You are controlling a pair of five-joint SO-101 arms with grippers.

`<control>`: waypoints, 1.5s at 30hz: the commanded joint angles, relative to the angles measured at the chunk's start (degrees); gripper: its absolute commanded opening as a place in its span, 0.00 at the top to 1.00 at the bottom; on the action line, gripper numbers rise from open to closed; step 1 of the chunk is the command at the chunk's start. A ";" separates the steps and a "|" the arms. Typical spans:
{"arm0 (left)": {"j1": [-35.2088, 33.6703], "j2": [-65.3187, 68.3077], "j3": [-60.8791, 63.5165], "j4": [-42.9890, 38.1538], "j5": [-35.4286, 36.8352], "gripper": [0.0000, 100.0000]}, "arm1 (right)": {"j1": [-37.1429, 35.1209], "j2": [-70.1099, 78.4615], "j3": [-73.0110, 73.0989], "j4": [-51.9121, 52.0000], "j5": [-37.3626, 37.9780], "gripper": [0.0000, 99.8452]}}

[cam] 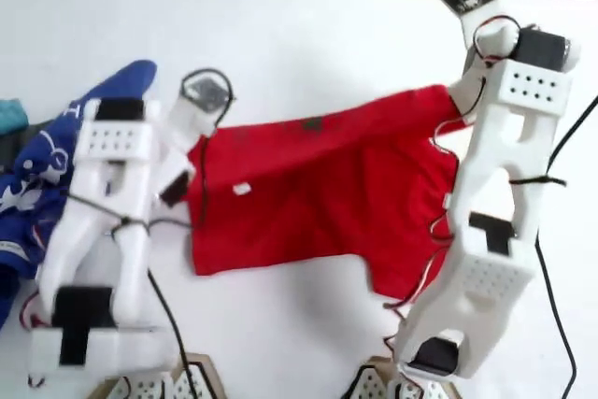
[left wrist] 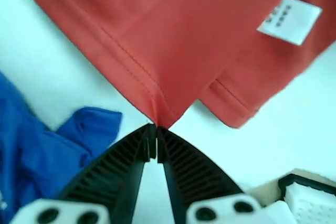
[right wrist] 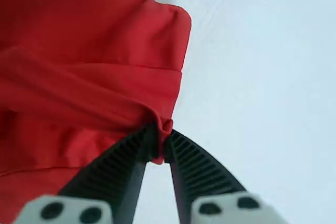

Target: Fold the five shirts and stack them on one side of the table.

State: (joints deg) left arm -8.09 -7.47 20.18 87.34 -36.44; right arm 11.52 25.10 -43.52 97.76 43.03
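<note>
At nine o'clock the blue shirt (cam: 33, 170) runs off the edge, partly under the left arm (cam: 107, 184); the label (left wrist: 290, 19) print is blurred.

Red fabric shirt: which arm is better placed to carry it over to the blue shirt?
Left, probably. The left gripper, shut on the red fabric shirt, sits beside the blue patterned shirt; the right gripper holds the opposite side.

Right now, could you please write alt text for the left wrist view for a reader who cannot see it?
The left gripper is shut on the hemmed edge of a red shirt over the white table; a blue shirt lies nearby.
</note>
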 commanded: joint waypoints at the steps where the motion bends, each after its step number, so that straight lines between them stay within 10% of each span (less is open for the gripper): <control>1: 0.18 -7.74 5.41 -1.76 0.35 0.98 | -0.75 -11.30 7.56 -1.36 -0.26 0.98; 17: 0.26 -14.42 17.98 -1.76 0.18 0.98 | -2.42 -54.90 81.67 -31.96 2.73 0.98; 36: 6.15 -14.51 16.57 4.48 -0.09 0.98 | 8.31 -68.62 90.55 -28.79 10.11 0.98; 45: 8.18 -14.42 28.44 -5.36 1.32 0.98 | 8.31 -69.14 98.55 -29.05 12.22 0.98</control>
State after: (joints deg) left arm -0.35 -20.04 46.99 84.53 -35.38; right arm 19.08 -42.24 54.15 68.57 53.49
